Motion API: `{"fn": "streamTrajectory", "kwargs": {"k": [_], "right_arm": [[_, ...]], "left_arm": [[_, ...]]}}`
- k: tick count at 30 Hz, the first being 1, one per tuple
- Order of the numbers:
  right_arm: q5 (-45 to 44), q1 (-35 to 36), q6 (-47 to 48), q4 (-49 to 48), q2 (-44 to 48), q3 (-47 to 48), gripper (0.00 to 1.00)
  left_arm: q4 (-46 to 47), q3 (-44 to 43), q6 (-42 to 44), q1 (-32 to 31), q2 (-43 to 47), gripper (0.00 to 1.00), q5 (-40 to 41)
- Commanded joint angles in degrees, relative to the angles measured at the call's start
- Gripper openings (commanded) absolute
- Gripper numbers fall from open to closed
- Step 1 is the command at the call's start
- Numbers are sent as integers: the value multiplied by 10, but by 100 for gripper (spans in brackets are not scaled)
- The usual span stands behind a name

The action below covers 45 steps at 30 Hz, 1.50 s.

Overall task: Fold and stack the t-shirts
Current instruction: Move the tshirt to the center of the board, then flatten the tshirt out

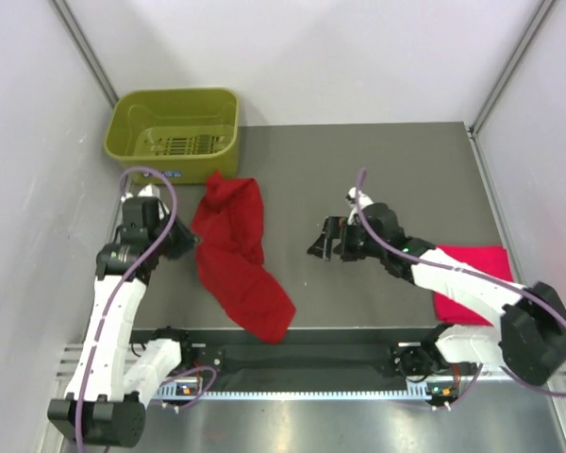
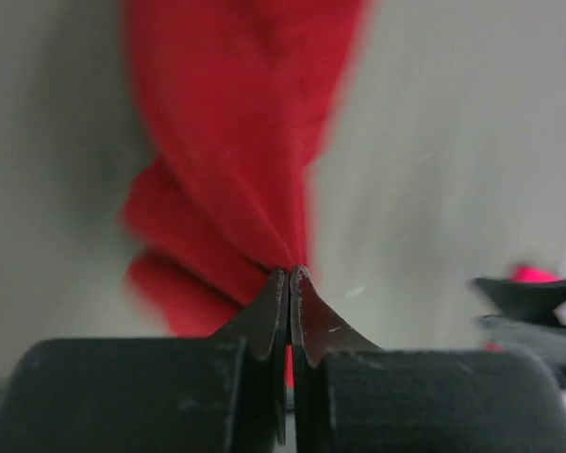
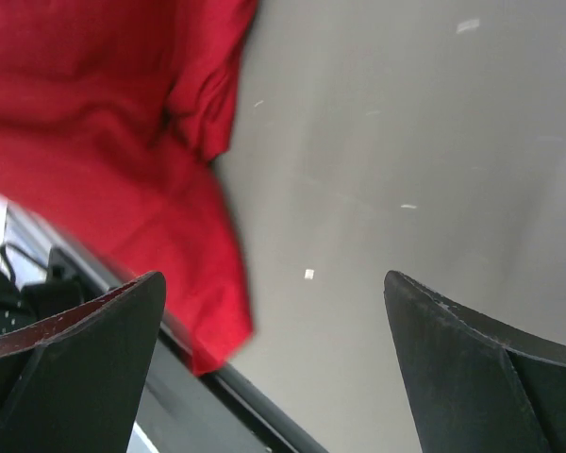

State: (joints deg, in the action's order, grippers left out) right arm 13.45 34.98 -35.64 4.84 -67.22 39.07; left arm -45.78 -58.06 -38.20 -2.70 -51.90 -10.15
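The deep red t-shirt [image 1: 236, 255] lies crumpled and stretched on the left half of the table, from near the basket down to the front edge. My left gripper [image 1: 191, 242] is shut on its left edge; the left wrist view shows the jaws [image 2: 291, 276] pinched on the red cloth [image 2: 236, 142]. The brighter pinkish red t-shirt [image 1: 476, 269] lies folded flat at the right, partly under my right arm. My right gripper [image 1: 323, 242] is open and empty above bare table, right of the deep red shirt. The right wrist view shows it [image 3: 274, 278] with that shirt [image 3: 94, 142] at upper left.
An olive-green plastic basket [image 1: 174, 132] stands at the back left corner, just behind the deep red shirt. The dark rail along the table's front edge [image 1: 302, 354] runs under the shirt's lower corner. White walls close in both sides.
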Motion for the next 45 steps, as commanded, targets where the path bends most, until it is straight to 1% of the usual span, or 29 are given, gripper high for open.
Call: {"fn": "streamTrajectory", "kwargs": {"k": [1,2,6,8,9,10,11,12,13,15,17,18,20,21,23,24,26,27,30,33,34,36,37,38,39,40,42,43,45], "right_arm": [[-12,49,-15,-93,-55,30,98],[-19,71,-22,-104,-97,40,98],[-52,110,-36,-198,-214,121,96],[-70,122,-25,-207,-291,162,96],[-72,123,-22,-196,-345,213,96],[-71,124,-20,-188,-346,241,95],[-71,125,-18,-185,-393,266,94],[-72,125,-17,-185,-416,309,91],[-69,126,-19,-192,-456,328,85],[-67,128,-23,-198,-490,376,78],[-69,136,-33,-192,-532,414,76],[-79,140,-34,-191,-541,423,67],[-95,148,-43,-186,-565,439,56],[-110,149,-45,-182,-571,446,46],[-119,150,-49,-169,-583,457,39],[-125,150,-46,-164,-583,459,27],[-131,149,-28,-141,-572,459,9],[-167,150,-17,-125,-563,459,0],[-227,149,26,-92,-493,423,0],[-257,142,54,-64,-381,356,0],[-267,141,74,-47,-320,339,0],[-272,143,88,-12,-256,288,0],[-281,145,92,9,-189,269,0],[-288,148,93,23,-153,228,0],[-302,151,95,32,-117,208,0],[-307,159,101,60,-50,189,0],[-326,172,102,99,13,147,0],[-334,190,92,125,71,137,0],[-358,201,65,188,124,107,0]], "left_arm": [[-96,22,36,1,75,0,88],[-97,30,30,1,106,0,83],[-114,64,8,1,152,0,74],[-132,56,13,1,154,0,75],[-158,48,28,1,151,0,82],[-169,39,38,1,151,0,88],[-174,25,52,1,149,0,95],[-178,20,68,1,150,0,96],[-183,16,93,1,150,0,120],[-184,8,109,1,146,0,127],[-184,0,123,1,138,0,119],[-181,-4,127,1,137,0,112],[-176,-16,137,1,133,0,105],[-176,-22,142,1,131,0,104],[-179,-44,157,1,125,0,105],[-184,-53,161,1,121,0,106],[-188,-78,165,1,111,0,110],[-193,-86,164,1,109,0,119],[-195,-120,156,1,102,0,127],[-190,-152,139,1,101,0,138],[-180,-159,131,1,102,0,136],[-168,-173,122,1,103,0,125],[-153,-175,113,1,107,0,112],[-144,-173,108,1,109,0,105],[-136,-168,103,1,114,0,82],[-129,-162,88,1,123,0,56],[-110,-134,67,1,138,0,26],[-103,-111,43,1,153,0,12],[-87,-96,30,1,166,0,-25]]}}
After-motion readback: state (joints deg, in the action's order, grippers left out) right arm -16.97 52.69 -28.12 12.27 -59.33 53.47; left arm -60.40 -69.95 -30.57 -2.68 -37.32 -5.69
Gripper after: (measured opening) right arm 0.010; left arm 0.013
